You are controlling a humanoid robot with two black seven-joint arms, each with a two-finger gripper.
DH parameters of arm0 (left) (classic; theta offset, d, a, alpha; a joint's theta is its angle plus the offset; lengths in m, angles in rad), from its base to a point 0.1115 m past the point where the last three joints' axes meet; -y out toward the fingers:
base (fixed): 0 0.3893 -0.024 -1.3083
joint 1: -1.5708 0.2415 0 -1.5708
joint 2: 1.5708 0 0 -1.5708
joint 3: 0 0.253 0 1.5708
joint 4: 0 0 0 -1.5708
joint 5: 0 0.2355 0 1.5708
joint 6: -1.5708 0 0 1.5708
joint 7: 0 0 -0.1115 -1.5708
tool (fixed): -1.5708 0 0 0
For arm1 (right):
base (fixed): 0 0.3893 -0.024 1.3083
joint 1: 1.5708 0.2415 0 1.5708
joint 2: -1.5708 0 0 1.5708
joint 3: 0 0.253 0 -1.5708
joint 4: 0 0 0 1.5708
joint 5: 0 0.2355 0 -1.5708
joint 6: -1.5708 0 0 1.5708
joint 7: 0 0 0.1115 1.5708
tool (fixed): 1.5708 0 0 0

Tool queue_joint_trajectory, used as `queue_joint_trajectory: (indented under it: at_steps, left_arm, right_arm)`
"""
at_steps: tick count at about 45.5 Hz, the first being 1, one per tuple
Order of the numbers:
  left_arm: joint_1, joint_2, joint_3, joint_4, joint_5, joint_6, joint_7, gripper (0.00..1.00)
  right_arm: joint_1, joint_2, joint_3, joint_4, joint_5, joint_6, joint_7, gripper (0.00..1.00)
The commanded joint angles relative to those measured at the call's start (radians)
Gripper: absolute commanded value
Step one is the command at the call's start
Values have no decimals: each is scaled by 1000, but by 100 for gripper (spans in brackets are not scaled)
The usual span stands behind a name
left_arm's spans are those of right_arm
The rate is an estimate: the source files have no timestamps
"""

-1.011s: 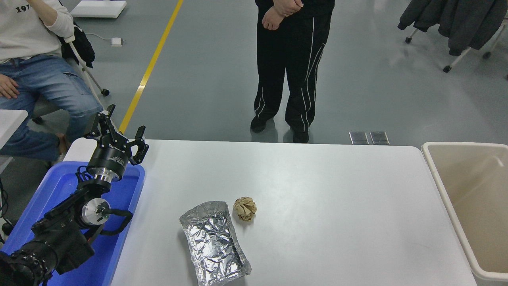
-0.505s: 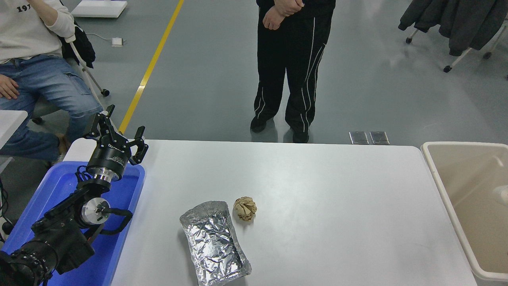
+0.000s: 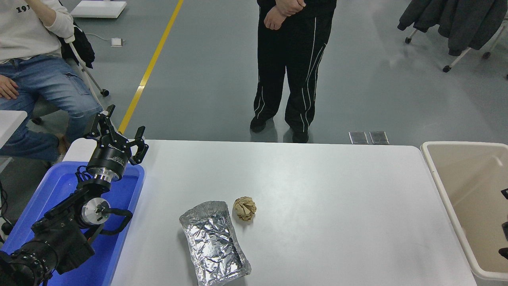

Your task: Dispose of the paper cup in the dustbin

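Left tool (image 3: 117, 133) parked open above blue tray (image 3: 131, 190), right tool (image 3: 505, 222) a sliver over beige bin (image 3: 444, 190), its state unclear, cup unseen, foil packet (image 3: 214, 242) beside paper ball (image 3: 244, 208) on white counter (image 3: 317, 190), person (image 3: 291, 67) standing on grey floor.

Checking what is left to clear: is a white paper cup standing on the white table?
No, the white table bears only a crinkled silver foil packet and a crumpled brown paper ball.
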Motion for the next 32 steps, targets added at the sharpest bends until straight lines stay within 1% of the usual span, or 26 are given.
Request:
queue_joint_trajectory:
  at_steps: [1, 6, 9, 15, 20, 23, 27, 29, 32]
  left_arm:
    - [0, 0, 0, 1, 0, 0, 0, 100]
    - [0, 0, 0, 0, 0, 0, 0, 100]
    - [0, 0, 0, 0, 0, 0, 0, 100]
    - [0, 0, 0, 0, 0, 0, 0, 100]
    - [0, 0, 0, 1, 0, 0, 0, 100]
    - [0, 0, 2, 0, 0, 0, 0, 100]
    - [0, 0, 0, 0, 0, 0, 0, 100]
    - [0, 0, 0, 0, 0, 0, 0, 100]
    - [0, 0, 0, 1, 0, 0, 0, 100]
  right_arm:
    - [132, -2, 6, 11, 0, -2, 3, 99]
    - [213, -15, 9, 37, 0, -2, 6, 99]
    - [273, -59, 32, 92, 0, -2, 8, 99]
    - [393, -185, 130, 277, 0, -1, 6, 99]
    - [456, -307, 253, 466, 0, -1, 6, 99]
    - [462, -353, 354, 573, 0, -1, 6, 99]
    - [447, -375, 526, 679, 0, 2, 6, 99]
    - [404, -377, 631, 736, -1, 28, 8, 99]
    - [345, -378, 717, 784, 0, 60, 9, 99]
